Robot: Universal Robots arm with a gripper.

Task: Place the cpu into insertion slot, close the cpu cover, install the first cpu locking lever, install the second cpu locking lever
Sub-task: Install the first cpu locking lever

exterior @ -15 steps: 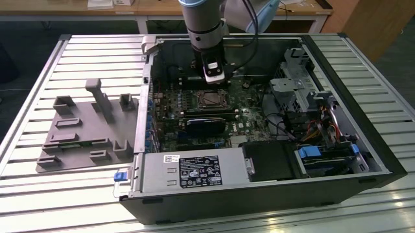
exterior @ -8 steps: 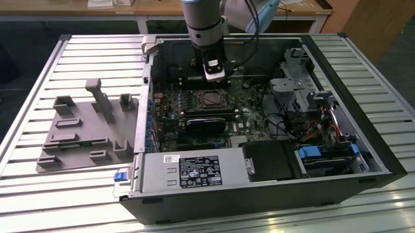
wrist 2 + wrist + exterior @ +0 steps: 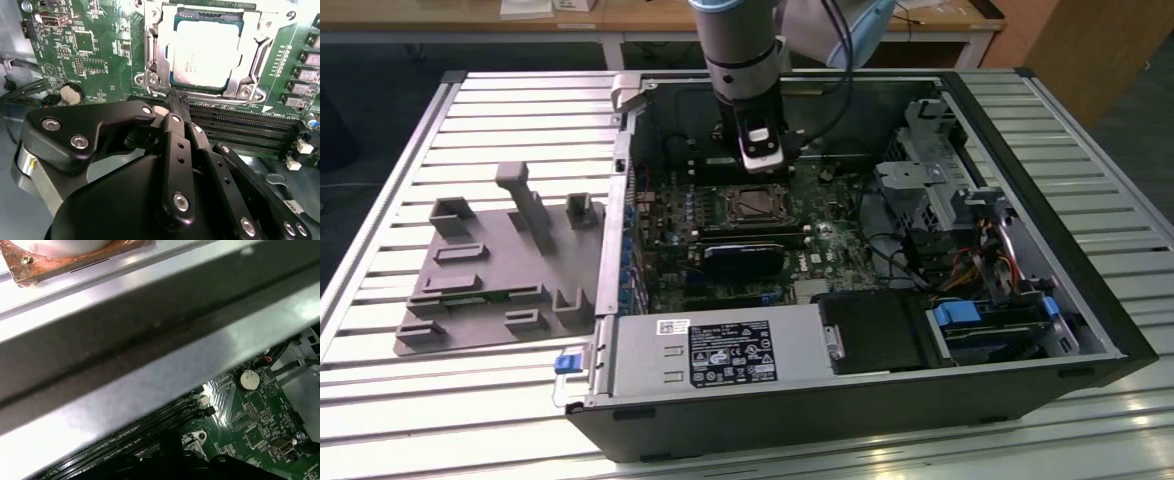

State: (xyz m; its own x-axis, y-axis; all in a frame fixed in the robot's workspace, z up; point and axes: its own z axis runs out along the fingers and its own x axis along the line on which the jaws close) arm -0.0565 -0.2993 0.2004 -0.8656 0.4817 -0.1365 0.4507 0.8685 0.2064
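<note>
Cpu [image 3: 205, 47] sits under the lowered cover [image 3: 151, 47] — end effector [image 3: 176, 100] closed, empty, tips just beside the cover's edge.

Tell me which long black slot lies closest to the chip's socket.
The long black slot running directly alongside the socket, by the gripper; the others lie beyond it, farther away.

One cpu [image 3: 205, 47], one cpu cover [image 3: 151, 50] and one gripper [image 3: 177, 101] are showing; one grey tray [image 3: 480, 290] is lying at the exterior view's left.
</note>
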